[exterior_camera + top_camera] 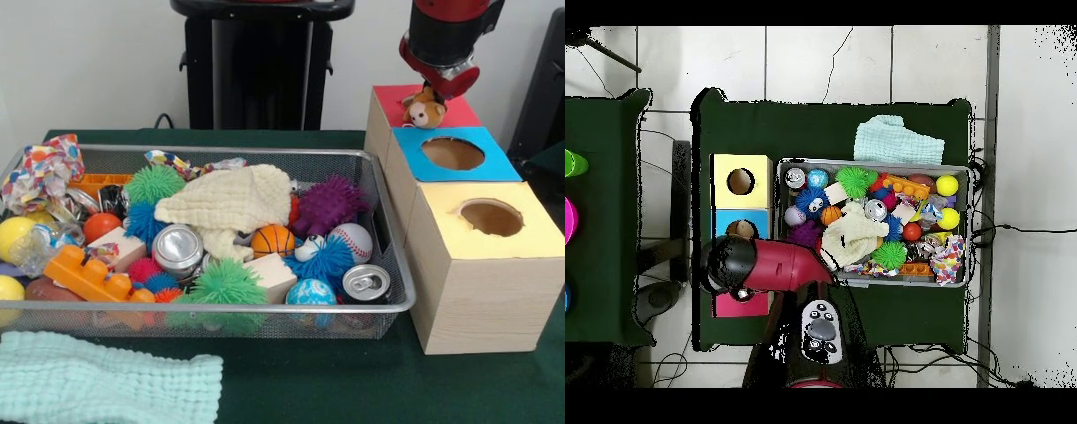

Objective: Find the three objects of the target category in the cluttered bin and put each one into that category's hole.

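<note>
My gripper (434, 92) hangs over the red-surround box top (461, 112) at the far right. A small tan-brown plush animal (425, 109) with a white muzzle sits right under it, over where the red hole lies; the hole itself is hidden. I cannot tell whether the plush is held or resting there. In the overhead view the arm's end (730, 265) covers this spot, with a strip of red surround (741, 305) showing. The wire mesh bin (221, 150) is full of toys; it also shows in the overhead view (875, 163). No striped orange plush shows.
The blue-surround hole (452, 153) and the yellow-surround hole (491, 216) lie nearer the camera on separate wooden boxes. A cream cloth (234, 201) covers the bin's middle, among spiky balls, sports balls, cans and blocks. A mint cloth (97, 389) lies in front of the bin.
</note>
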Robot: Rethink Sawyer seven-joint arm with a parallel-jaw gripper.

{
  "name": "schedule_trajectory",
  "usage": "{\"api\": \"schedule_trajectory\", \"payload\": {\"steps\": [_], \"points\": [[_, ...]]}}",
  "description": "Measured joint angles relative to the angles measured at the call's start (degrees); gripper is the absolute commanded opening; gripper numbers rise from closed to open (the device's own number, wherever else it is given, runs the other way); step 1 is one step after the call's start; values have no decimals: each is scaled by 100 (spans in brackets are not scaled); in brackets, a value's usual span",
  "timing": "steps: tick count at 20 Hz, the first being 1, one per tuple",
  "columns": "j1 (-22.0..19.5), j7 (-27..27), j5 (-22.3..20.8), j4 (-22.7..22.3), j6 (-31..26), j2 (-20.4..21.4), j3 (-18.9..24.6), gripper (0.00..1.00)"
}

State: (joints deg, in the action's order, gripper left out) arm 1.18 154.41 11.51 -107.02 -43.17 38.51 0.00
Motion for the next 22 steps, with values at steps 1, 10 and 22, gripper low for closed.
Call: {"api": "schedule_trajectory", "payload": {"steps": [1, 10, 22], "points": [[-10, 0, 0, -12, 12, 5, 9, 0], [-58, 0, -1, -182, 260, 95, 69, 0], [19, 1, -7, -477, 786, 273, 38, 0]]}}
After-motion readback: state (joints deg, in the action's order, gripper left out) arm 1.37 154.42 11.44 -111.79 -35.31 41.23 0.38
